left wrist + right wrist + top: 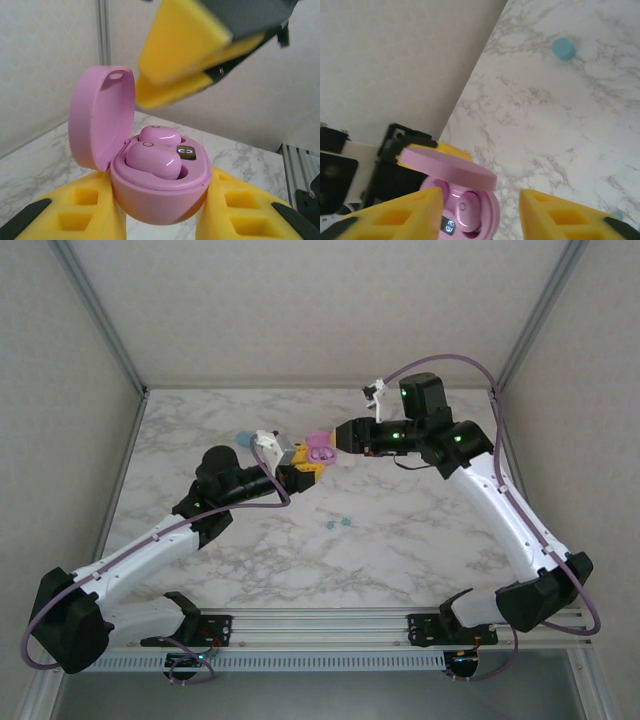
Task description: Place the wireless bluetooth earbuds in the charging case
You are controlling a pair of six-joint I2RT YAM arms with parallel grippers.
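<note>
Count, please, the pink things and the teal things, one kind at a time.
pink case: 1
pink earbuds: 2
teal case: 1
teal earbuds: 2
Total: 6

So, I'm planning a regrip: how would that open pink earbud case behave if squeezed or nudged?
Probably slippery: the rounded pink plastic charging case looks glossy. It would likely tip backward if set down, since its lid stands open. The two pink earbuds sit proud, so a jolt might unseat them.
</note>
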